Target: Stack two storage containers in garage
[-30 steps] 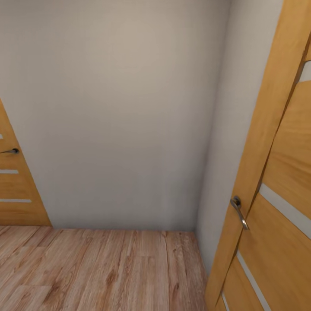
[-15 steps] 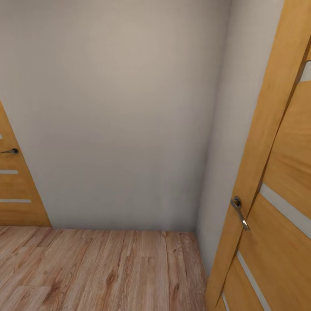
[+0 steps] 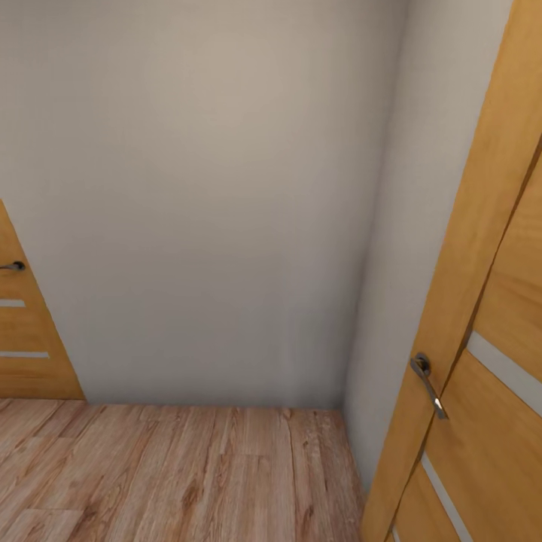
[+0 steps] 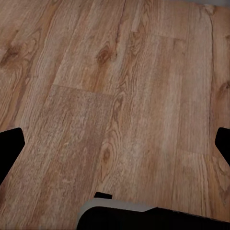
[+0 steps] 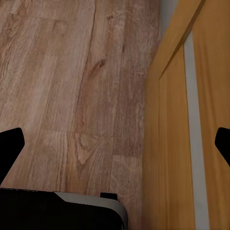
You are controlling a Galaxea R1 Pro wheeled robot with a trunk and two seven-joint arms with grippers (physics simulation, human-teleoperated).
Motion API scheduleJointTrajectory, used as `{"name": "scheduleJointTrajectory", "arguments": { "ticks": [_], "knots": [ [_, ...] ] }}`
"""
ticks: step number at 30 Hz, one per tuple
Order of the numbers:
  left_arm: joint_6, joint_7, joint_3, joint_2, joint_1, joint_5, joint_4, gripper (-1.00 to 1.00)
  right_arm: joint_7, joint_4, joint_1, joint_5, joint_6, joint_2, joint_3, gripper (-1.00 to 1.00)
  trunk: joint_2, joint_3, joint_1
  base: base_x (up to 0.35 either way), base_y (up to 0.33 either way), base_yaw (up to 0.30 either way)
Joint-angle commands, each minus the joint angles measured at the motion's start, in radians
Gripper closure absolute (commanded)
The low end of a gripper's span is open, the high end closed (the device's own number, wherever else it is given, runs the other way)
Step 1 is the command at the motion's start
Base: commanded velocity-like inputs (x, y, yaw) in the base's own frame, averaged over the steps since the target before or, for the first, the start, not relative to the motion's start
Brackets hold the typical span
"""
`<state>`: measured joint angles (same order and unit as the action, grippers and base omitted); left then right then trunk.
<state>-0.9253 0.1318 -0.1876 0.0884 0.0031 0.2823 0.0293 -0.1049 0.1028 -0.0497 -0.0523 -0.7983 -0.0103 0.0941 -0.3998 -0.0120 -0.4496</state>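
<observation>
The two storage containers are out of view. I face a corner of pale grey wall [image 3: 203, 211] over light wood plank flooring [image 3: 173, 474]. In the left wrist view my left gripper [image 4: 115, 146] hangs open over bare planks [image 4: 115, 72], its dark fingertips [image 4: 9, 148] far apart with nothing between them. In the right wrist view my right gripper [image 5: 115, 146] is open too, above the planks [image 5: 72, 86] and close beside an orange wooden door [image 5: 191, 120].
An orange wood door [image 3: 482, 339] with a metal lever handle [image 3: 427, 382] stands close at the right. Another such door [image 3: 26, 339] with a handle [image 3: 13, 266] sits at the far left. The wall blocks the way ahead.
The whole picture has shifted a little: both doors have slid outward toward the edges and slightly down, so the camera has moved. Nothing in the room itself has changed.
</observation>
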Motion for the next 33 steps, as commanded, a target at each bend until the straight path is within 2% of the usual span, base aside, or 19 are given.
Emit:
{"name": "scheduleJointTrajectory", "arguments": {
  "ticks": [1,7,33],
  "knots": [
    [-0.003,0.006,-0.009,0.0,0.0,0.004,0.001,-1.0,-0.011,0.002,-0.001,-0.005,0.001,0.0,0.007,-1.0,0.0,0.0,0.0,0.009,0.0,0.0],
    [-0.001,0.006,-0.009,-0.001,0.0,0.004,0.0,-1.0,-0.011,0.001,-0.001,-0.005,0.001,0.0,0.007,-1.0,0.0,0.0,0.0,0.107,0.0,0.0],
    [-0.001,0.006,-0.009,-0.001,0.0,0.005,0.0,-1.0,-0.011,0.001,-0.001,-0.006,0.001,0.0,0.008,-1.0,0.0,0.0,0.0,0.323,0.0,0.0]
  ]
}}
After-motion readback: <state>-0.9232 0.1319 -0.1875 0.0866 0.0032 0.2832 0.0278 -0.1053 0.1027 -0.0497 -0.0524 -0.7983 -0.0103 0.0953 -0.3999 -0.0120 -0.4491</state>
